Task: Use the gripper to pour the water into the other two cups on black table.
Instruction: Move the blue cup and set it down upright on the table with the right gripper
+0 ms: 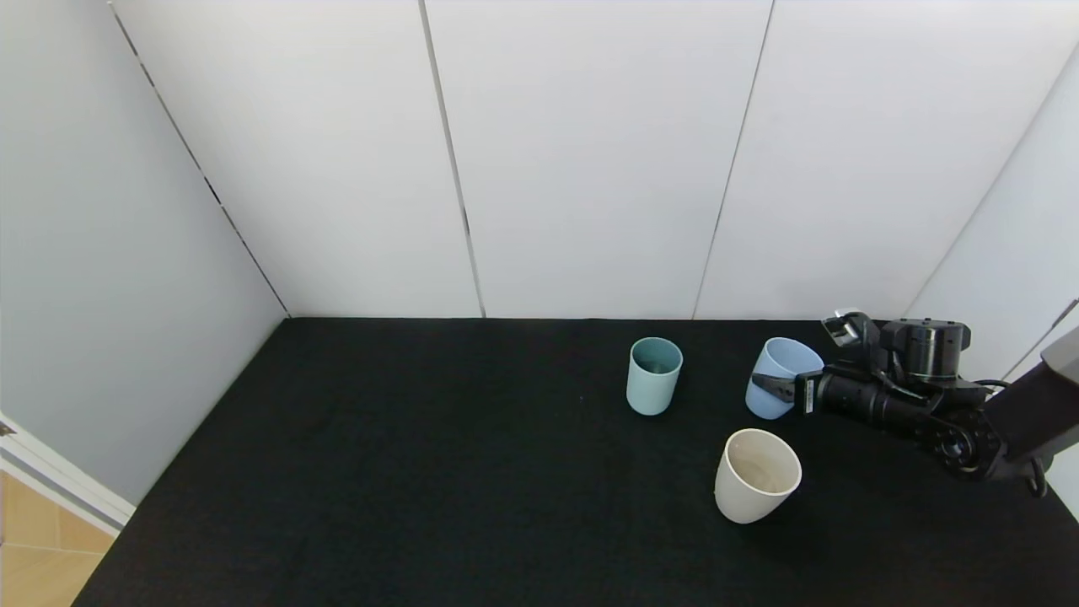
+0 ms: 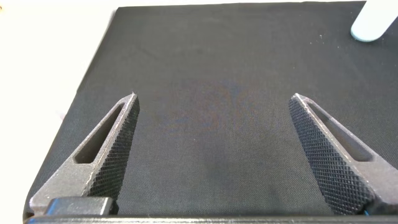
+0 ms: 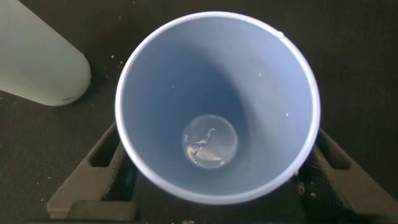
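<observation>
My right gripper is opening around the light blue cup at the right of the black table. The cup leans with its mouth towards the arm and its base on the table. In the right wrist view the fingers are on both sides of the cup, and a little clear water lies at its bottom. The teal-green cup stands upright to its left. The cream cup stands in front of it. My left gripper is open and empty above bare table.
White wall panels close the table at the back and both sides. The table's left edge drops to a wooden floor. A pale cup's side shows beside the blue cup, and a pale cup shows far off in the left wrist view.
</observation>
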Controlling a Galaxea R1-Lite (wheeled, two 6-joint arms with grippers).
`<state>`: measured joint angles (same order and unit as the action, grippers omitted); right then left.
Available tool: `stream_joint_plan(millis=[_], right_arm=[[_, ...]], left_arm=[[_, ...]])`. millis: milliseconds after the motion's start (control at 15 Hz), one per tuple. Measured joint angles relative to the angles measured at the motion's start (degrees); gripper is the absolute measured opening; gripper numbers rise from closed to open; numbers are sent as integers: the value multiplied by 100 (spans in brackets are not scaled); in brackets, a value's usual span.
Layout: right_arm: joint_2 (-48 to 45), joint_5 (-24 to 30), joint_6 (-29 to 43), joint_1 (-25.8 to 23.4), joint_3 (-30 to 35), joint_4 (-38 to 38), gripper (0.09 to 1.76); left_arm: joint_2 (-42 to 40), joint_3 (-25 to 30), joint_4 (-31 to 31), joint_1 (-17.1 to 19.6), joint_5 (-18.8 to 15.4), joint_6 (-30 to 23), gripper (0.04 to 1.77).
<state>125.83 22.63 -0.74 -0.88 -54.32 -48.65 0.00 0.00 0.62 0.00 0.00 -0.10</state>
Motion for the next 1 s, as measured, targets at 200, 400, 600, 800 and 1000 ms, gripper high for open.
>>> stream_joint_plan(millis=[200, 400, 600, 800, 1000], right_arm=[[7, -2, 1, 0, 0, -5, 154], [2, -2, 11, 6, 0, -22, 159], [-65, -9, 15, 39, 18, -32, 163], [-251, -5, 134, 72, 63, -24, 165], [-552, -6, 250, 123, 129, -13, 167]], left_arm=[[0, 0, -2, -2, 0, 0, 172], [0, 0, -2, 0, 0, 0, 172], [0, 0, 0, 0, 0, 2, 172], [0, 0, 0, 0, 0, 2, 172], [0, 0, -2, -2, 0, 0, 172]])
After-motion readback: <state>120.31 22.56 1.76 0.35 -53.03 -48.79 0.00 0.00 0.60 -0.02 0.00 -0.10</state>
